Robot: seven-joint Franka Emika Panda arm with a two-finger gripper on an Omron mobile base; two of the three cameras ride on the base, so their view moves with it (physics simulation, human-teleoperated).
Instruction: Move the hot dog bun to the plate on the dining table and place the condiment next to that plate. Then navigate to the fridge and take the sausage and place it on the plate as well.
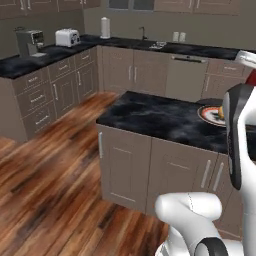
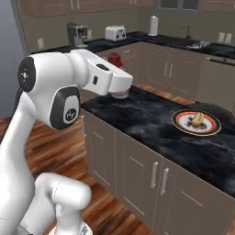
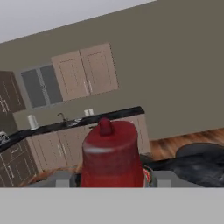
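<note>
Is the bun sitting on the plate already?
Yes, the bun lies in the pale middle of the red-rimmed plate on the dark table.

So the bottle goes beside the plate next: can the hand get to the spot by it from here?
Probably yes. The hand holds the red condiment bottle, and the black tabletop up to the red-rimmed plate looks bare.

Three views around the dining table (image 1: 150, 117)

Left and right base views: from behind the arm, looking forward and down, sharing table, plate (image 2: 196, 122) and back worktop (image 1: 150, 46). Hand view: tilted, very near the condiment (image 3: 111, 155), facing wall cabinets (image 3: 85, 72).
</note>
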